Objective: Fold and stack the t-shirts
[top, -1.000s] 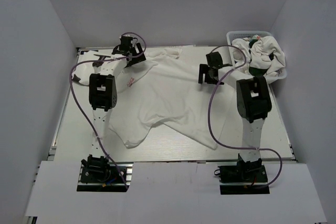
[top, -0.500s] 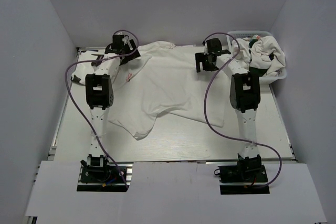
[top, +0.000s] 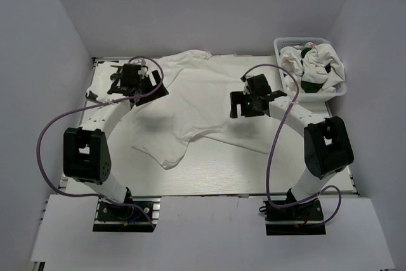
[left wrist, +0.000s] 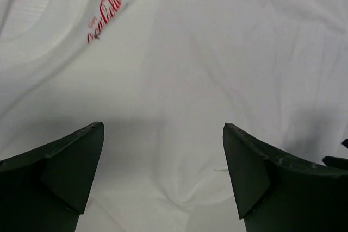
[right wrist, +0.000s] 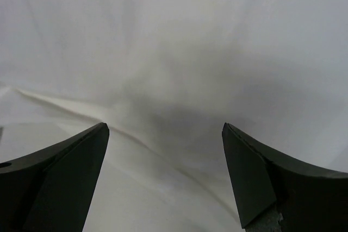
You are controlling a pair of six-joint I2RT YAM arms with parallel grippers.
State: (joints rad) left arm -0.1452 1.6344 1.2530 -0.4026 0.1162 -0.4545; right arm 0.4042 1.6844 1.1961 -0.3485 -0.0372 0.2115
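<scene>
A white t-shirt (top: 203, 103) lies spread on the table, its collar end toward the left and a sleeve toward the front. Small red lettering (left wrist: 103, 14) on it shows in the left wrist view. My left gripper (top: 141, 84) is open and empty over the shirt's left part (left wrist: 179, 69); its jaws (left wrist: 163, 129) stand wide apart. My right gripper (top: 248, 103) is open and empty over the shirt's right part (right wrist: 174, 52); its jaws (right wrist: 163, 129) also stand wide apart. More crumpled white t-shirts (top: 317, 65) with dark green print fill the basket.
The white lattice basket (top: 301, 38) stands at the back right corner. White walls close in the table on the left, back and right. Bare table (top: 222, 172) shows in front of the shirt. Purple cables loop from both arms.
Both grippers have drawn back from the shirt's far edge toward the near side and now hover open over it. The shirt had slid toward the back and now lies still.
</scene>
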